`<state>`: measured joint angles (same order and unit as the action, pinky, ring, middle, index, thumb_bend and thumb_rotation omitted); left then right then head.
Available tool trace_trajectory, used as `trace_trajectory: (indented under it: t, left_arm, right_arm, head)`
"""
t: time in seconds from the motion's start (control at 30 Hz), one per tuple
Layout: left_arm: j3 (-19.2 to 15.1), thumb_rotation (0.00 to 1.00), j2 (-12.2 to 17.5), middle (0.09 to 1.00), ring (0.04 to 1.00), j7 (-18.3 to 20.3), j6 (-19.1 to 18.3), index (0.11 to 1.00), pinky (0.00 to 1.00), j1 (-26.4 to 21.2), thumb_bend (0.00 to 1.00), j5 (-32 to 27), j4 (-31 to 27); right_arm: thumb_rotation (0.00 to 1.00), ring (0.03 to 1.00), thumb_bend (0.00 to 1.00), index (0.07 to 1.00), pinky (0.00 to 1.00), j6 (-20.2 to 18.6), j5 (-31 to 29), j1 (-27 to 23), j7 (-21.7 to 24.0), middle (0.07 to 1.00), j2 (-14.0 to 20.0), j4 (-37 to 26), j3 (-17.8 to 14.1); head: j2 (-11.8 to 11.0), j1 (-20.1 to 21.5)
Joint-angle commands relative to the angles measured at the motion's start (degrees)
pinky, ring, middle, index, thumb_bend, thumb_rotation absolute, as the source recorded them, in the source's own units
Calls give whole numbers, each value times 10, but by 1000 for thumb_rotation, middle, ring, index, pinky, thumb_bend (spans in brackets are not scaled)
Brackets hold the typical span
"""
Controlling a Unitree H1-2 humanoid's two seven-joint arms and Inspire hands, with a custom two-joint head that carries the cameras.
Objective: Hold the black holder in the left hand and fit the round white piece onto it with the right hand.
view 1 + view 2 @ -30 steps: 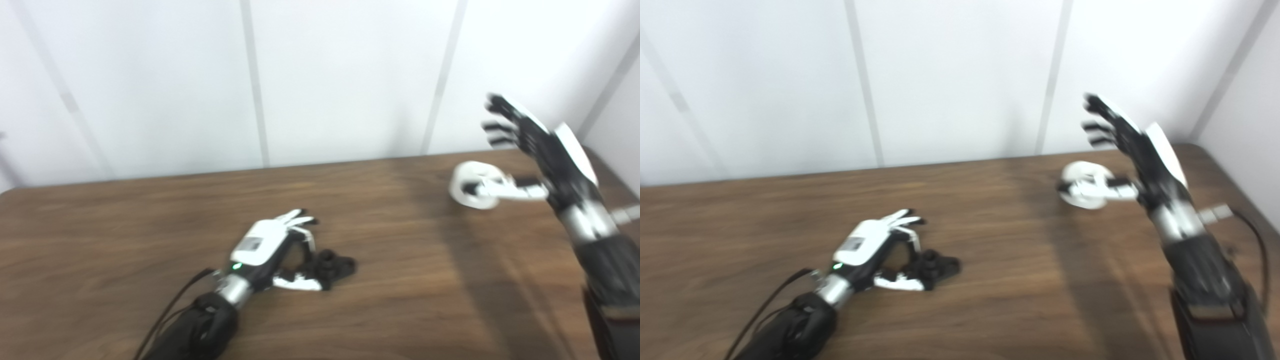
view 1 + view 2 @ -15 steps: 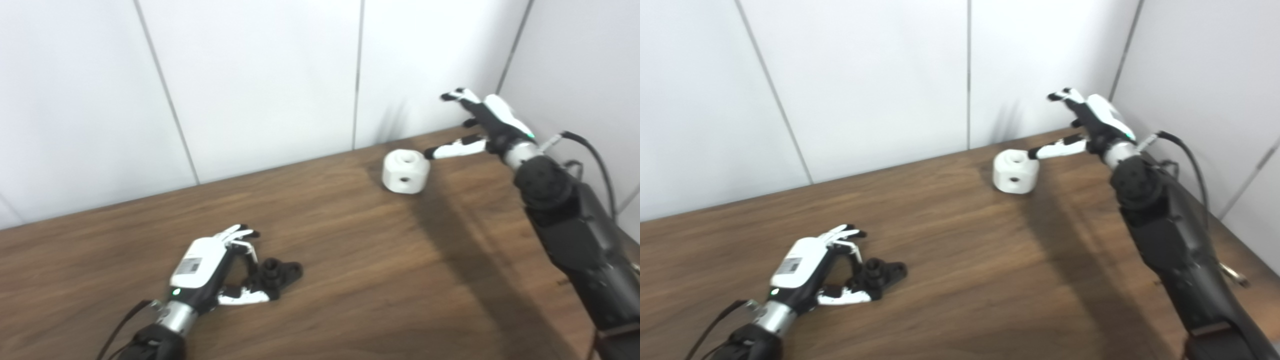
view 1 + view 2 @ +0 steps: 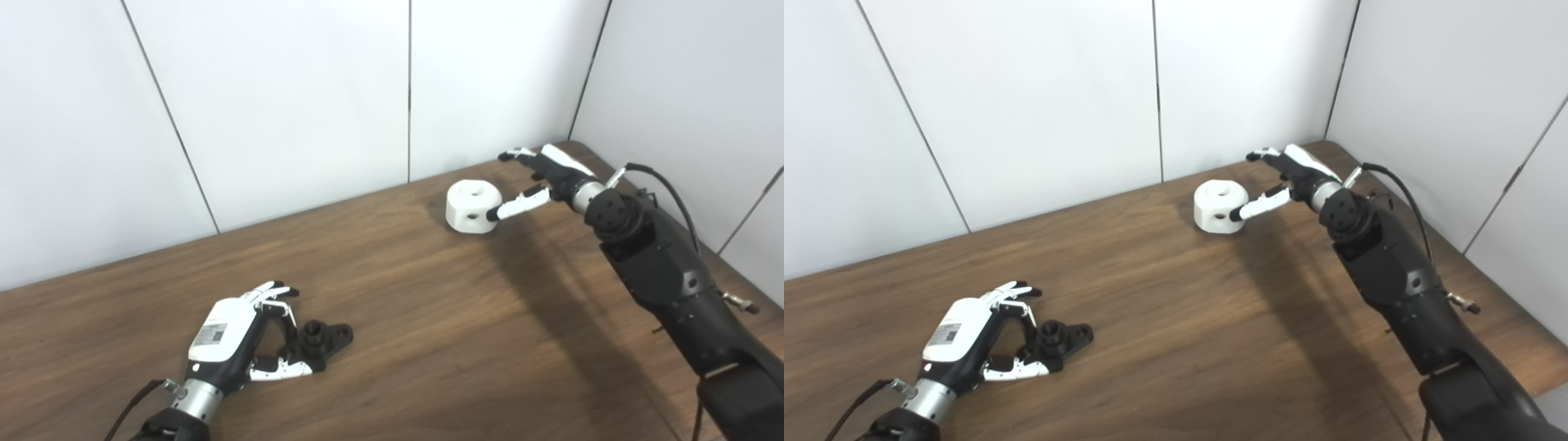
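The black holder (image 3: 321, 340) lies on the wooden table (image 3: 429, 343) at the front left. My left hand (image 3: 242, 340) rests beside it, one finger curled toward its left end, thumb at its near side; the hand is open. The round white piece (image 3: 471, 206) stands at the back right of the table, with a hole on top and in its side. My right hand (image 3: 539, 180) is open just right of it, thumb tip near its side, fingers spread above and behind it.
White wall panels (image 3: 306, 92) close the table's back and right sides. The right arm (image 3: 661, 275) stretches along the table's right edge with a cable (image 3: 667, 190) looping off it. A bare wooden stretch lies between the two hands.
The camera has swung, shifting the whole picture. My right hand has come lower, its thumb now close to the white piece. My left hand stays at the holder.
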<state>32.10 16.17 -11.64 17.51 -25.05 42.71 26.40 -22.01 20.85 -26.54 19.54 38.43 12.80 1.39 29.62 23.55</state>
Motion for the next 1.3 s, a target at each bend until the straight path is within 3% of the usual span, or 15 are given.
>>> trace_trajectory:
  t: [0.0, 0.37, 0.6, 1.27]
  left_arm:
    - [19, 52, 32, 809, 885, 20, -17, 481, 812, 81, 524, 27, 68]
    - [22, 52, 25, 807, 881, 30, -27, 482, 814, 80, 524, 29, 61]
    - [32, 56, 20, 832, 907, 46, -58, 482, 843, 79, 525, 46, 53]
    - [33, 57, 23, 827, 900, 29, -43, 481, 831, 89, 525, 49, 54]
  right_arm:
    - [349, 1000, 983, 942, 924, 13, -5, -30, 8, 1000, 19, -6, 5]
    - [336, 985, 965, 905, 897, 60, 8, -32, -36, 986, -9, 78, 42]
    - [342, 974, 956, 895, 875, 103, 12, -36, -69, 974, -25, 124, 53]
    - [254, 887, 855, 773, 788, 123, 23, -30, -218, 889, -114, 146, 41]
  head:
    - [1, 0]
    - [-2, -17]
    - [-3, -26]
    - [10, -32]
